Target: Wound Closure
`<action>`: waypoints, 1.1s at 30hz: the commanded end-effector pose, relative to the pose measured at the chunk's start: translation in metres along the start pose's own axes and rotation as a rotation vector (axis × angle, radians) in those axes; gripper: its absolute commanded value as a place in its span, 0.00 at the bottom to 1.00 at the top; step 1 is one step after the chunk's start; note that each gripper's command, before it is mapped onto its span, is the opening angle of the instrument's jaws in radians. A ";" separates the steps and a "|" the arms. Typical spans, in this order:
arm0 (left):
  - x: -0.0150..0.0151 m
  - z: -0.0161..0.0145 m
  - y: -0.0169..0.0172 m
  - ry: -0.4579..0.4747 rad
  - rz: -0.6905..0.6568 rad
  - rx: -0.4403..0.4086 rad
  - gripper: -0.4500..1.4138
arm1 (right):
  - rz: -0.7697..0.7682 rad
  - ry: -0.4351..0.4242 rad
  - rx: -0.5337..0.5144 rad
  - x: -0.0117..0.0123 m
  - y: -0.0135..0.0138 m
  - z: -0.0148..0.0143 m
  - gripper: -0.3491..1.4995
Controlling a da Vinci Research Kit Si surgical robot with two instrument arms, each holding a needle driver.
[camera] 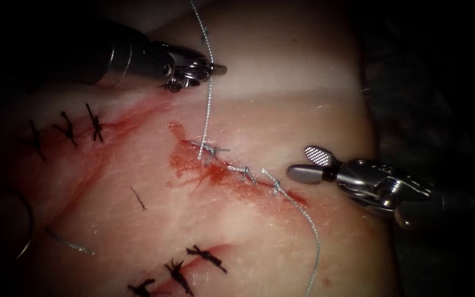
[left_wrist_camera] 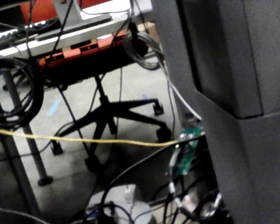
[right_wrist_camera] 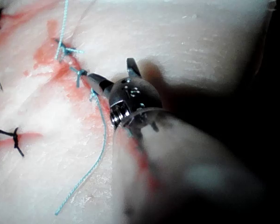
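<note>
The thread (camera: 209, 104) is seen clamped in the left claw (camera: 215, 69) at about eleven o'clock in the endoscope view, its jaws closed together on the strand. From that grip the thread is stretched down to the cut (camera: 237, 171), which lies at the middle of the tissue (camera: 281, 110) and is crossed by several pale stitches (camera: 246, 173). A free tail of thread is trailed from the four o'clock end of the cut toward six o'clock, and another length is carried up past the left claw to twelve o'clock.

The right claw (camera: 310, 164) is found just beside the cut, on its right side at about three o'clock, with its jaws spread apart and nothing held between them. In the right wrist view the same claw (right_wrist_camera: 113, 77) is seen parted above the tissue, close to the stitched line and the thread (right_wrist_camera: 95, 158).

Red fluid (camera: 193, 165) is spread along the cut and to its left. Older wounds closed with dark stitches (camera: 67, 127) are seen at nine o'clock, and more (camera: 185, 267) at six o'clock. A curved needle can be made out at the left edge, at about eight o'clock.
</note>
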 end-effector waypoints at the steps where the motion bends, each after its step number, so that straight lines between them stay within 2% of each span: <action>1: 0.0006 0.0008 0.0001 -0.034 0.106 -0.059 0.64 | 0.007 -0.002 0.000 0.0002 -0.0007 0.0006 0.99; 3: 0.0008 0.0007 0.0000 -0.035 0.204 -0.096 0.68 | 0.017 -0.003 0.000 0.0005 -0.0009 0.0005 0.99; 6: -0.0002 0.0000 -0.0002 -0.014 0.414 -0.087 0.69 | 0.035 -0.005 0.001 0.0005 -0.0011 0.0003 0.99; 9: -0.0023 -0.0014 -0.0004 -0.076 0.433 -0.054 0.68 | 0.041 -0.005 0.001 0.0004 -0.0013 0.0002 0.99; 13: -0.0053 -0.0039 -0.0009 -0.208 0.435 0.005 0.77 | 0.054 -0.005 0.000 0.0004 -0.0015 0.0002 0.99; 14: -0.0058 -0.0046 -0.0009 -0.225 0.425 0.009 0.77 | 0.054 -0.005 0.000 0.0004 -0.0015 0.0002 0.99; 17: -0.0062 -0.0070 -0.0007 -0.246 0.408 -0.004 0.72 | 0.062 -0.004 -0.002 0.0006 -0.0016 0.0001 0.99; 19: -0.0056 -0.0086 -0.0001 -0.205 0.458 -0.036 0.68 | 0.063 -0.005 -0.001 0.0007 -0.0015 -0.0002 0.99; 20: -0.0051 -0.0095 0.0007 -0.175 0.528 -0.054 0.65 | 0.064 -0.006 -0.001 0.0008 -0.0014 -0.0003 0.99; 22: -0.0044 -0.0106 0.0022 -0.127 0.540 -0.067 0.64 | 0.065 -0.008 0.001 0.0010 -0.0012 -0.0007 0.99; 23: -0.0033 -0.0115 0.0047 -0.075 0.554 -0.088 0.63 | 0.070 -0.006 -0.002 0.0015 -0.0008 -0.0009 0.98; 25: -0.0029 -0.0119 0.0076 -0.044 0.533 -0.136 0.63 | 0.080 -0.001 -0.011 0.0021 -0.0002 -0.0011 0.98; 27: -0.0037 -0.0117 0.0113 -0.050 0.541 -0.207 0.50 | 0.094 0.009 -0.027 0.0030 0.0007 -0.0015 0.97; 29: -0.0047 -0.0108 0.0140 -0.043 0.718 -0.237 0.48 | 0.102 0.016 -0.036 0.0034 0.0013 -0.0018 0.97; 30: -0.0061 -0.0094 0.0164 -0.031 0.912 -0.275 0.47 | 0.112 0.025 -0.048 0.0038 0.0019 -0.0022 0.97; 32: -0.0074 -0.0079 0.0179 -0.018 1.090 -0.325 0.40 | 0.119 0.031 -0.057 0.0041 0.0024 -0.0025 0.97; 33: -0.0082 -0.0067 0.0187 0.000 1.242 -0.355 0.40 | 0.122 0.033 -0.060 0.0043 0.0026 -0.0027 0.98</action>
